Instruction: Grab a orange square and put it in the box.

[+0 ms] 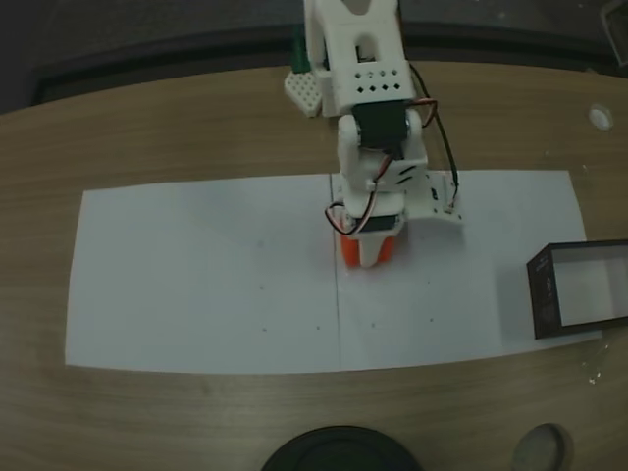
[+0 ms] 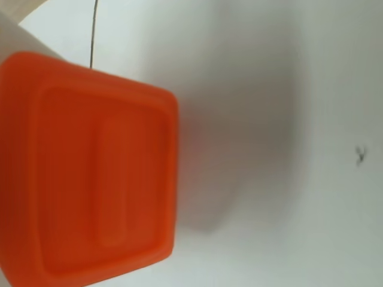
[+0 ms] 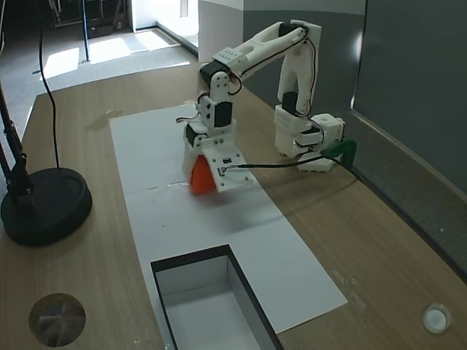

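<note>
Halfway at best: my gripper (image 1: 368, 253) seems closed on the cube (image 3: 199, 179), still on paper; box (image 1: 579, 290) at 3 o'clock, empty.

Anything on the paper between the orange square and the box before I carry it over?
No: in both fixed views only bare white paper lies between the orange square and the box.

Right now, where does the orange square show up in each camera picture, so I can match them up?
A fixed view: the orange square sits just right of centre, under the gripper.
Wrist view: it covers the left half.
A fixed view: it lies left of centre.
Shared landmark: the white paper sheet.
</note>
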You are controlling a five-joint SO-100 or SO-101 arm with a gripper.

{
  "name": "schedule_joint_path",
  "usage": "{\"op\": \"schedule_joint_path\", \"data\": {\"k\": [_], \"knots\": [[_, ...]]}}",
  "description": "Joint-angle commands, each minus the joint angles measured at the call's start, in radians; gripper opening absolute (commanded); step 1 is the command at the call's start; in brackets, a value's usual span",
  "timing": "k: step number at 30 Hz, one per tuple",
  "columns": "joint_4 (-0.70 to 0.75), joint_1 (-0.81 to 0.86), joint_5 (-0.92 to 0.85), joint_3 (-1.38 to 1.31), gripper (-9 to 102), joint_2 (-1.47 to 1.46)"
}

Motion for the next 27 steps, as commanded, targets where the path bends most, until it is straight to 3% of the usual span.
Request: {"op": "schedule_joint_path", "data": {"k": [1, 6, 11, 17, 27], "knots": [[0.040, -0.005, 0.003, -0.202, 12, 0.012], [0.224, -0.063, -0.005, -0.621, 12, 0.009], [0.347, -0.245, -0.031, -1.069, 12, -0.043], [0.308, -0.469, -0.054, -1.325, 12, -0.222], [0.268, -0.574, -0.043, -1.628, 12, -0.580]]}}
